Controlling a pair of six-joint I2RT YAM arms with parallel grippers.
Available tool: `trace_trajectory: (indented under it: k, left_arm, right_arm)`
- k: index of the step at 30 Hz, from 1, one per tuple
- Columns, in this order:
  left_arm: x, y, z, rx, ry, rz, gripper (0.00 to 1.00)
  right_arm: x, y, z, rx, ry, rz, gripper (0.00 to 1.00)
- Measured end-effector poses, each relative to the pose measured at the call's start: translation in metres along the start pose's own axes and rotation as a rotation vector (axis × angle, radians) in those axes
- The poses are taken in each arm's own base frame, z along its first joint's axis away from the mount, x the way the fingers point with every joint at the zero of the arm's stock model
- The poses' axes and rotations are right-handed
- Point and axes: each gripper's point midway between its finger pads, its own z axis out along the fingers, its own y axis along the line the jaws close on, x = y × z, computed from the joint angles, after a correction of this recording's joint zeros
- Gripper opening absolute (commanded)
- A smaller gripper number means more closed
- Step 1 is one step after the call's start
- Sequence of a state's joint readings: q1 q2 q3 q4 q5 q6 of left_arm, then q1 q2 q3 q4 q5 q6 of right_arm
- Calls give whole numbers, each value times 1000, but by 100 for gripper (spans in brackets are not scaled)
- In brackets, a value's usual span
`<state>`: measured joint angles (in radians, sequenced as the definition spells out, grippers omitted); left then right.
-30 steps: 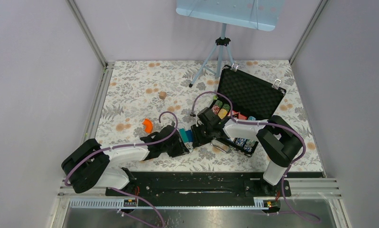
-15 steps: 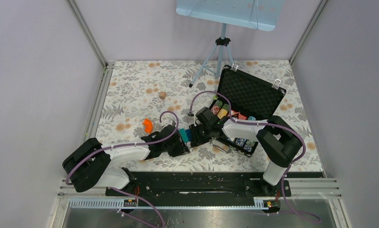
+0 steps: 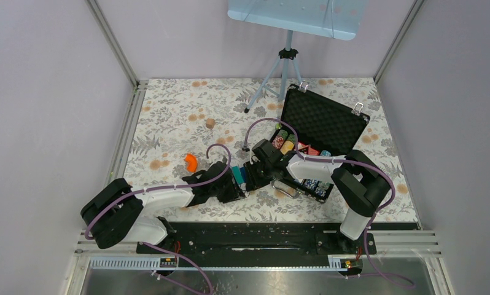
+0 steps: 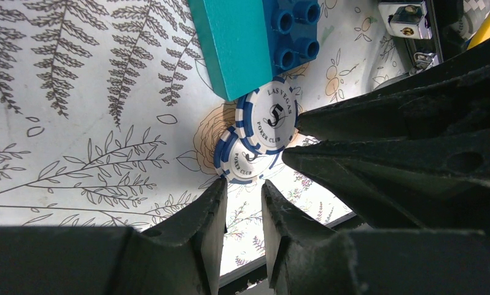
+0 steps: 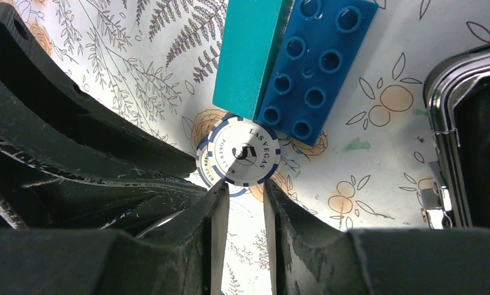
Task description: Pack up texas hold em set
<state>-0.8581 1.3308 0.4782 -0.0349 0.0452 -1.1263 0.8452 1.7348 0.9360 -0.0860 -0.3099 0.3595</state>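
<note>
Left wrist view: we see two blue-and-white poker chips (image 4: pixel 261 132) lying flat and overlapped on the desk (image 3: pixel 181 110), the upper one touching the corner where a teal brick (image 4: pixel 230 43) and a blue brick (image 4: pixel 291 31) sit side by side. The case (image 3: pixel 322 123) they belong in lies open on the right of the desk, lid up, with rows of chips already in its tray; these two lie just off its left end.

The left pincer (image 4: pixel 242 190) has its tips just beside the rim of the lower chip, jaws narrowly apart and empty. The right pincer (image 5: pixel 242 190) comes in from the opposite side, its jaws also slightly apart with nothing between them, tips at the chip edge.

We judge the step in hand to be gathering these strays. Flat chips give little to grip, so the next move likely calls for one pincer to brace or tip a chip while the other pinches its rim, then carries it to the tray
</note>
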Motion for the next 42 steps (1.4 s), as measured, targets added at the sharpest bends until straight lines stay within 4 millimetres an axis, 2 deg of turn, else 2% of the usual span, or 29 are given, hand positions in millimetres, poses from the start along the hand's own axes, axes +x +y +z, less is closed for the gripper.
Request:
trace_trajectory:
  k: [7, 12, 29, 42]
  left_arm:
    - [0, 0, 0, 0, 0, 0, 27]
    - [0, 0, 0, 0, 0, 0, 27]
    - [0, 0, 0, 0, -1, 0, 27]
    - [0, 0, 0, 0, -1, 0, 27]
  right_arm:
    - [1, -2, -2, 15, 3, 2, 41]
    - [-7, 0, -10, 28, -25, -3, 47]
    - [-25, 4, -12, 50, -69, 54, 48]
    - [-17, 1, -2, 49, -29, 84, 52]
